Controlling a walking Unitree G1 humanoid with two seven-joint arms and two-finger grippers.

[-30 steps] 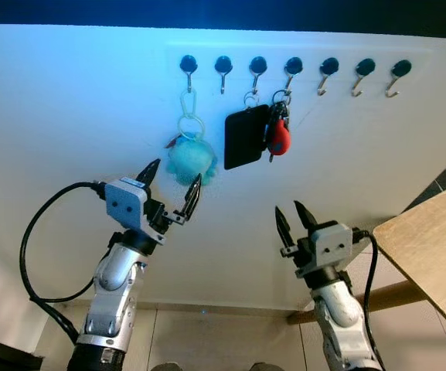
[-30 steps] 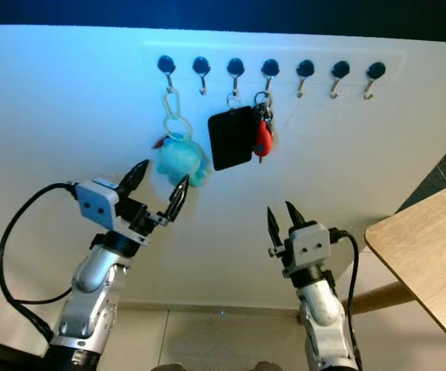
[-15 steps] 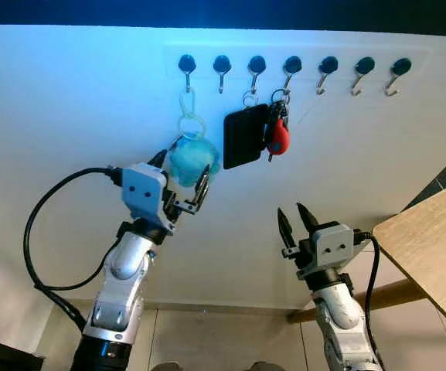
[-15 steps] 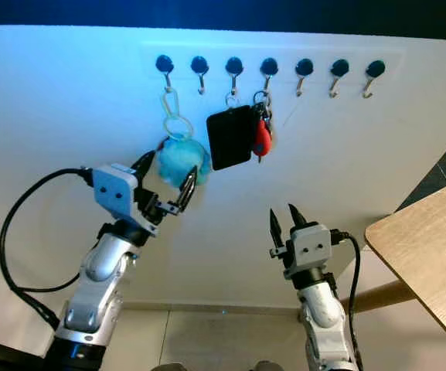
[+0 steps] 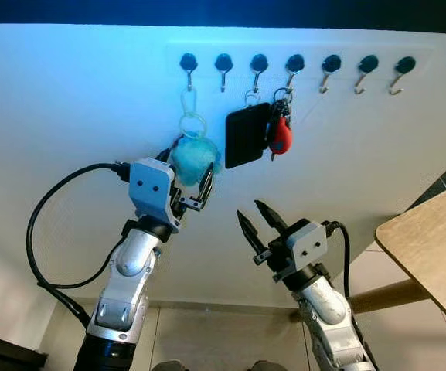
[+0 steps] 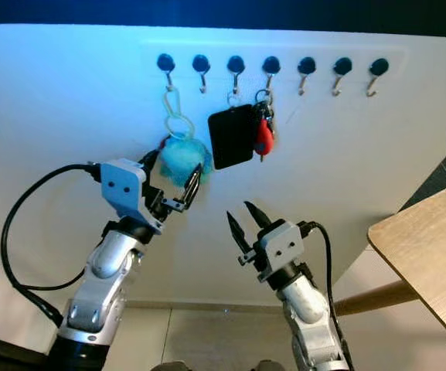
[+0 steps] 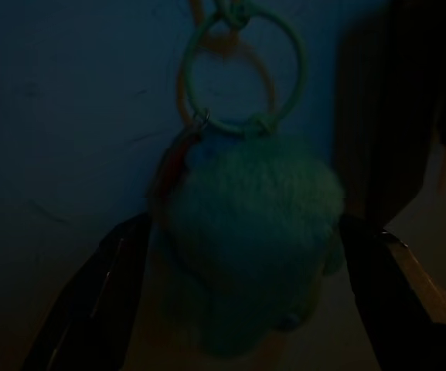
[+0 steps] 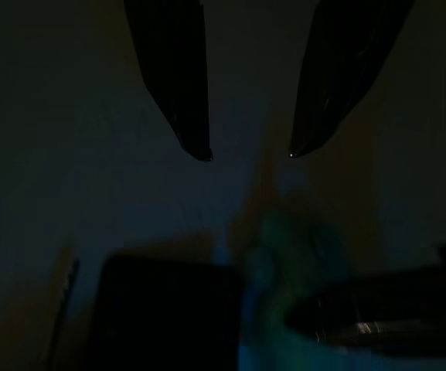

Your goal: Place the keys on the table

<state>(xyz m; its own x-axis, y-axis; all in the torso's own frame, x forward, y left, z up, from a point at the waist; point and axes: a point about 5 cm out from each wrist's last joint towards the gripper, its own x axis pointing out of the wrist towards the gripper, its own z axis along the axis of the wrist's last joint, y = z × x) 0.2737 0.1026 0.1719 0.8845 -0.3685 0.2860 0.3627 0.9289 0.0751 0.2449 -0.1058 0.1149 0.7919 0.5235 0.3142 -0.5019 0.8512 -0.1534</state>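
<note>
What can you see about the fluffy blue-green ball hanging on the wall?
The fluffy ball is a turquoise pom-pom that looks soft and furry. It hangs from pale green rings and a clip on the leftmost hook of a white wall rack, beside a black card holder. The left gripper has its open fingers on either side of it, not yet squeezing.

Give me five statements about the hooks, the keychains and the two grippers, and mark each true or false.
1. The left gripper has its fingers on either side of the teal pompom keychain. True.
2. The pompom keychain has been taken off its hook. False: it hangs from the leftmost hook.
3. The right gripper is open. True.
4. The red key fob lies on the wooden table. False: it hangs on a hook.
5. The black card holder hangs between pompom and red fob. True.
</note>
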